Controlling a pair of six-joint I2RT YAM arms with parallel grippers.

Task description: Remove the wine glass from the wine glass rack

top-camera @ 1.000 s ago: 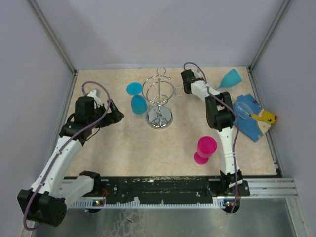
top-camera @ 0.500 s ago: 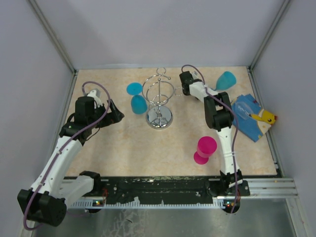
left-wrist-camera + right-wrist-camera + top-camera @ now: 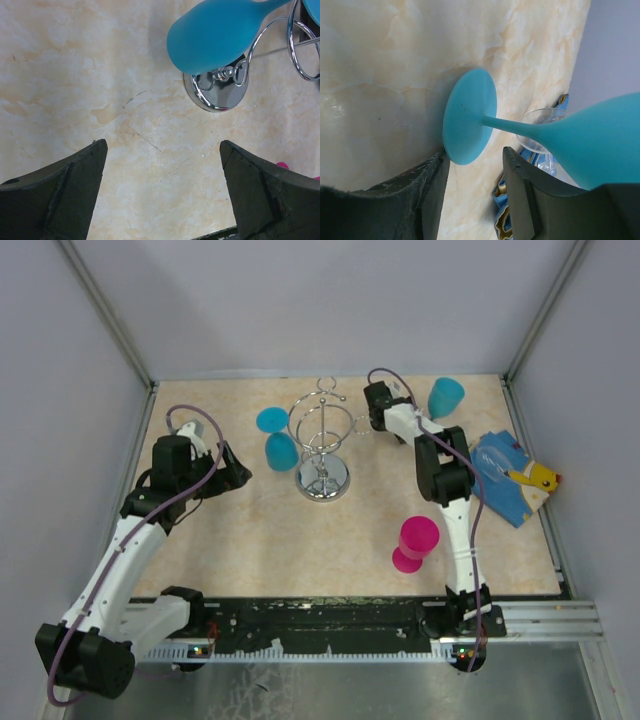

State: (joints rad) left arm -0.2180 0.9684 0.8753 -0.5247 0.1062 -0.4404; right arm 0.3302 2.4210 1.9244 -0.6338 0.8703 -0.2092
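Note:
The chrome wine glass rack [image 3: 322,445] stands mid-table on its round base [image 3: 216,92]. One teal wine glass [image 3: 275,440] hangs bowl-down from a left loop; its bowl [image 3: 215,35] fills the top of the left wrist view. My left gripper [image 3: 238,472] [image 3: 162,145] stands wide open over bare table, left of the rack. A second teal wine glass [image 3: 446,397] stands upright at the back right, foot [image 3: 470,122] on the table. My right gripper [image 3: 425,417] [image 3: 475,160] is open at that foot, its fingers apart below the stem, not clamping it.
A pink glass [image 3: 413,543] stands at the front right. A blue bag with a yellow figure [image 3: 510,480] lies by the right wall, with a clear glass [image 3: 540,135] on it. Walls close in the left, back and right sides.
My right gripper has gone from shut to open. The teal glass at the back right swung from tilted to upright and shifted a little left. The left arm has not moved.

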